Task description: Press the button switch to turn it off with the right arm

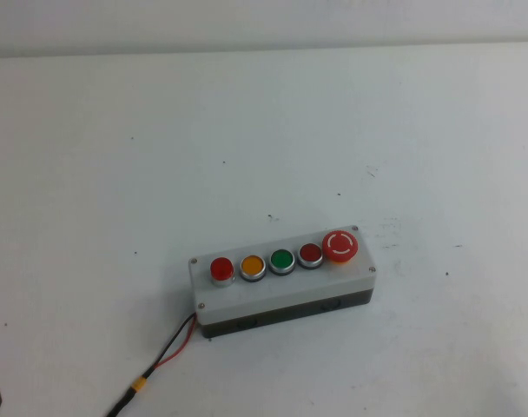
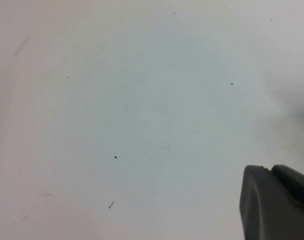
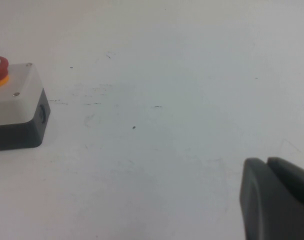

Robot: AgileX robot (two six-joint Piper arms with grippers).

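The switch box (image 1: pixel 281 280) sits on the white table (image 1: pixel 247 130) toward the near edge, a little right of centre, carrying five buttons in a row: red (image 1: pixel 221 269), yellow (image 1: pixel 253 265), green (image 1: pixel 281 260), dark red (image 1: pixel 310 254) and a red mushroom button (image 1: pixel 340 246) with white arrow marks; no lettering can be read. Its cable (image 1: pixel 155 365) runs off the near edge, cut off from view. The left gripper (image 2: pixel 277 205) and right gripper (image 3: pixel 277 200) each show only a dark corner above bare table; whether their fingers are open cannot be told.

White table (image 1: pixel 116 174), scuffed, small dark specks, pale wall (image 1: pixel 247 22) behind
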